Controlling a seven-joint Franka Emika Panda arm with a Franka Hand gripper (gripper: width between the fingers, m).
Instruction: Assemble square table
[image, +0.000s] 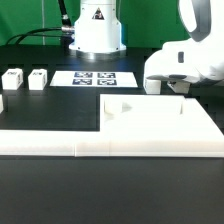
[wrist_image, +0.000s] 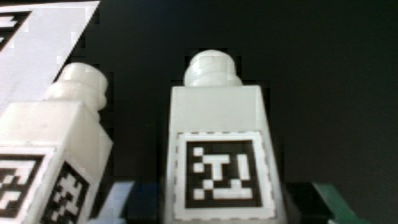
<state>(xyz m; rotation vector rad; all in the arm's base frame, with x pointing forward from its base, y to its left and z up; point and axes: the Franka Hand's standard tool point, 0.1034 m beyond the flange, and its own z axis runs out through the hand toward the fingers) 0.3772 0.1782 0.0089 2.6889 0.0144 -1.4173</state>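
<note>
Marker board (image: 92, 78) beyond long white rail (image: 40, 146), black table (image: 60, 195).

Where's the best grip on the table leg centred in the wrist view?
Grip the table leg on its square body's flat side faces, gripper straddling it from above the tagged face. Avoid the narrow peg; the second leg lies close beside.

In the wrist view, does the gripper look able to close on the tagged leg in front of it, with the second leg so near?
Yes. The tagged leg lies between the gripper's fingers, now closed on it, dark table showing on both sides. The second leg sits outside one finger, seemingly not touching it.
</note>
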